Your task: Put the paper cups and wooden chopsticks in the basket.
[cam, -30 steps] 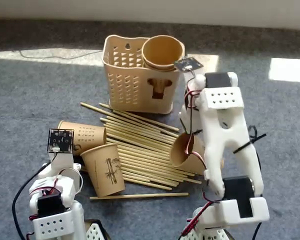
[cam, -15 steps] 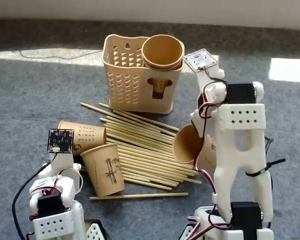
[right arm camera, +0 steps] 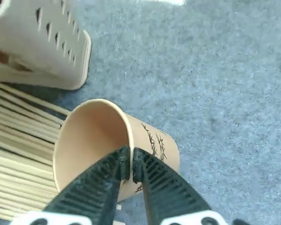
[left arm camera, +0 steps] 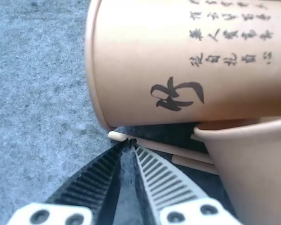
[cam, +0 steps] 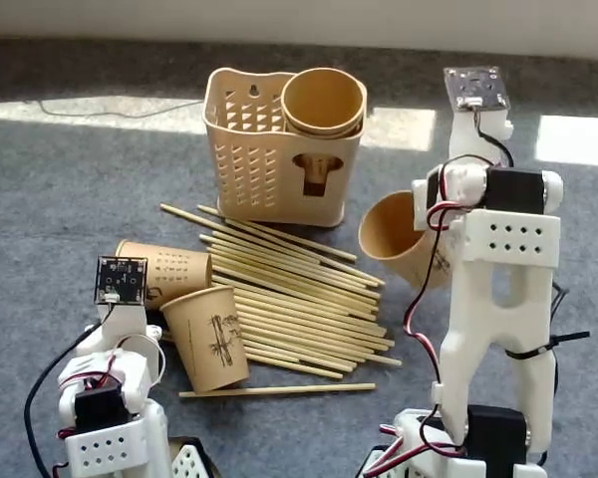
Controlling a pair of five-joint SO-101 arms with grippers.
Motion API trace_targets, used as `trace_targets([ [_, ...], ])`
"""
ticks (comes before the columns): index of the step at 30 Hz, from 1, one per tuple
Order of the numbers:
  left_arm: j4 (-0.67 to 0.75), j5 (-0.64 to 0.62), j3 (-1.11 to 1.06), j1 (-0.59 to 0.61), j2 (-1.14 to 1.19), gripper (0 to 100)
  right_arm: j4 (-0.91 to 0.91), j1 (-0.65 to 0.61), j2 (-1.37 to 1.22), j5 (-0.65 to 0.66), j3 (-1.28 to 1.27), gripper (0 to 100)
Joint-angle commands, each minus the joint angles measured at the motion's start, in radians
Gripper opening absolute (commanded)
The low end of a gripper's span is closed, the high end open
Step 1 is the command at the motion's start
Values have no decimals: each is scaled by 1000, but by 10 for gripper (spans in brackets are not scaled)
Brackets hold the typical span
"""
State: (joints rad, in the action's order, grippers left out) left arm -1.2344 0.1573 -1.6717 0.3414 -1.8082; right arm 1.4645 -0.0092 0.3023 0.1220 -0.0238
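— What did the right gripper (right arm camera: 130, 164) hold?

— It pinched the held cup (right arm camera: 91, 140) by its rim: one finger was inside the mouth and the other outside on the wall. In the high view this held cup (cam: 394, 239) was tilted, its mouth turned toward the chopsticks (cam: 289, 299), and it was near the basket (cam: 269, 169), on the right arm's side of it.

— And the basket itself?

— It stood upright on the grey carpet (cam: 60, 199). The stacked cups (cam: 324, 100) were already inside it, at the corner nearest the right arm, with their rim above the basket wall (how many cups were in the stack, I could not tell).

— Where were the other things?

— The chopsticks lay in a loose pile on the carpet in front of the basket. One single chopstick (cam: 279, 390) lay apart, closer to the arms. At the left arm's side of the pile were the printed cup (cam: 169, 267), lying on its side, and the bamboo cup (cam: 207, 339) just beside it.

— What about the left gripper (left arm camera: 130, 146)?

— Its fingers were pressed together at the tips and gripped nothing. The tips pointed at the end of one chopstick, just under the wall of the printed cup (left arm camera: 178, 61). Whether they touched that chopstick, I could not tell.
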Motion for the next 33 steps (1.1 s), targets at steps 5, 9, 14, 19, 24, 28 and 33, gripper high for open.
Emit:
trace_targets([
  [5,17,2,-10,12,-8,24,-282,7,39,-184,-160,5],
  [9,17,2,-10,12,-8,24,-403,12,39,-224,-295,5],
  [14,17,2,-10,12,-8,24,-394,13,48,-226,-364,11],
  [19,17,2,-10,12,-8,24,-323,13,39,-222,-367,85],
  [24,17,2,-10,12,-8,24,-266,22,39,-221,-369,96],
  [28,17,2,-10,12,-8,24,-263,59,50,-221,-364,9],
  [33,17,2,-10,12,-8,24,-239,120,50,-221,-337,6],
])
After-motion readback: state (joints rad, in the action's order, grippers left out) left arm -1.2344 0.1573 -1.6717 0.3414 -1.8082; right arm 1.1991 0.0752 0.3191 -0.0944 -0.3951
